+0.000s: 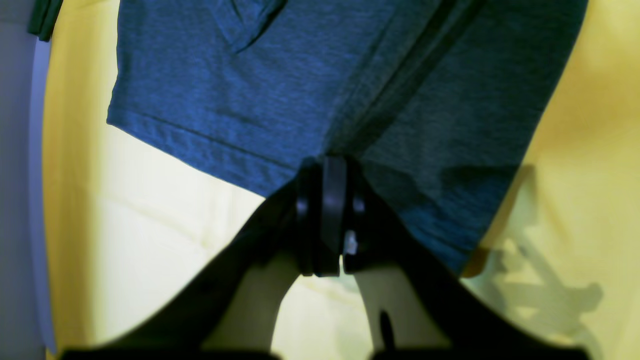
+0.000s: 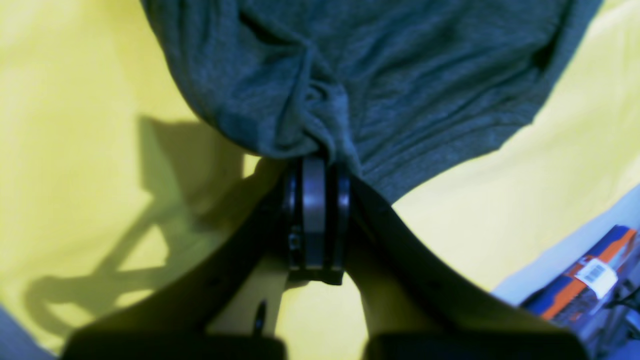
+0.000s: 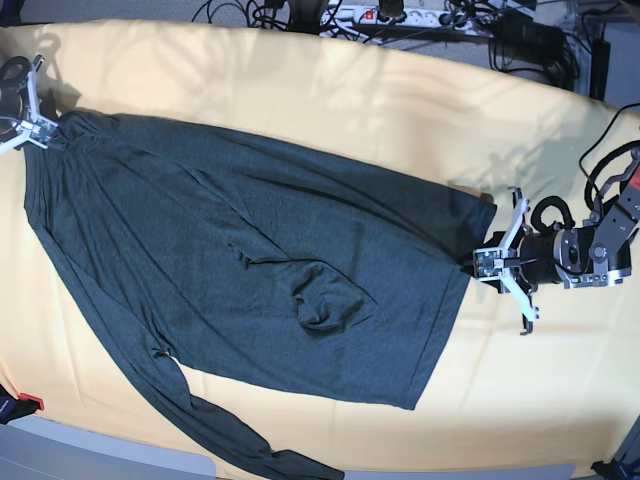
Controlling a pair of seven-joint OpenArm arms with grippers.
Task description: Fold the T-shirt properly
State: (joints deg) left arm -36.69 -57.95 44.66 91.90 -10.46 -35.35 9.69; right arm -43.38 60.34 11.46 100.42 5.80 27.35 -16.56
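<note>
One T-shirt (image 3: 250,260), one yellow cloth (image 3: 400,110), two end effectors, left (image 3: 490,262), right (image 3: 45,128)

A pale yellow cloth (image 3: 330,95) covers the table, creased and dappled with soft patches of light and shadow. Beyond its far edge lie a white power strip (image 3: 385,14) and a tangle of black cables (image 3: 520,40). In the right wrist view, an orange and blue box (image 2: 585,275) with a barcode label sits past the table's edge.
</note>
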